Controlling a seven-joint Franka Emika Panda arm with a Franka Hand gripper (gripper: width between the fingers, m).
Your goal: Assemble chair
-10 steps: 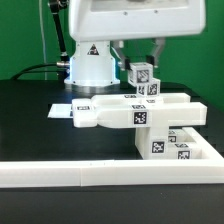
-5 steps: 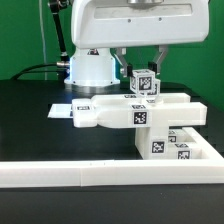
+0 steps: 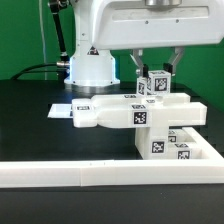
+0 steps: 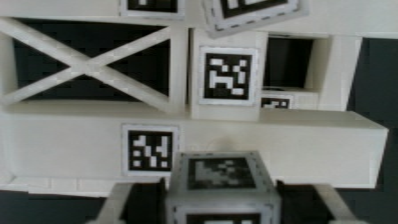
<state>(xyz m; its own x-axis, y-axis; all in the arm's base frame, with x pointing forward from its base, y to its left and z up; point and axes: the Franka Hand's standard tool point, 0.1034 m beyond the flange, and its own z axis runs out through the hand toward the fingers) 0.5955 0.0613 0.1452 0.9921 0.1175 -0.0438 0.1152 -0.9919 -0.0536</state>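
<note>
My gripper is shut on a small white cube with black-and-white tags, and holds it just above the back of the chair pieces. In the wrist view the cube sits between the two dark fingers. The partly joined chair is a long flat white tagged piece lying across blocky parts, with a leg-like block under it. Beyond the cube, the wrist view shows a panel with an X-shaped brace and an upright tagged piece.
A long low white border rail runs along the front and turns back at the exterior view's right. The marker board lies flat on the black table beside the chair parts. The robot's base stands behind.
The gripper has carried the cube toward the exterior view's right and slightly lower, closer to the top of the chair pieces. The chair parts have not moved.
</note>
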